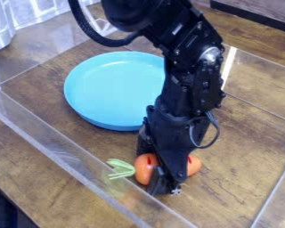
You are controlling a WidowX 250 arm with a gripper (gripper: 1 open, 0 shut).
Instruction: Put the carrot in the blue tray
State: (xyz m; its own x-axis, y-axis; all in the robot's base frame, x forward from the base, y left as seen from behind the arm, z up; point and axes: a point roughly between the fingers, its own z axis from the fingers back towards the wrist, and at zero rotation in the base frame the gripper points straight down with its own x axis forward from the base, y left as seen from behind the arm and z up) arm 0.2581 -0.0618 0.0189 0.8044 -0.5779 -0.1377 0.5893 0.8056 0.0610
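My gripper (164, 175) is clenched around the carrot (145, 166) on the counter (246, 178). The tray (109, 87) rim lies near, at 11 o'clock, its inside open.

A wooden table (38, 134) with dark, streaked grain and a slight sheen. A clear, glossy plastic wall (61, 156) runs along its near edge, catching light. The blue tray (103, 85) looks like smooth, shiny plastic. The robot arm (187, 80) is matt black, hard-cased. The carrot (144, 165) seems smooth orange plastic, its leaves pale green.
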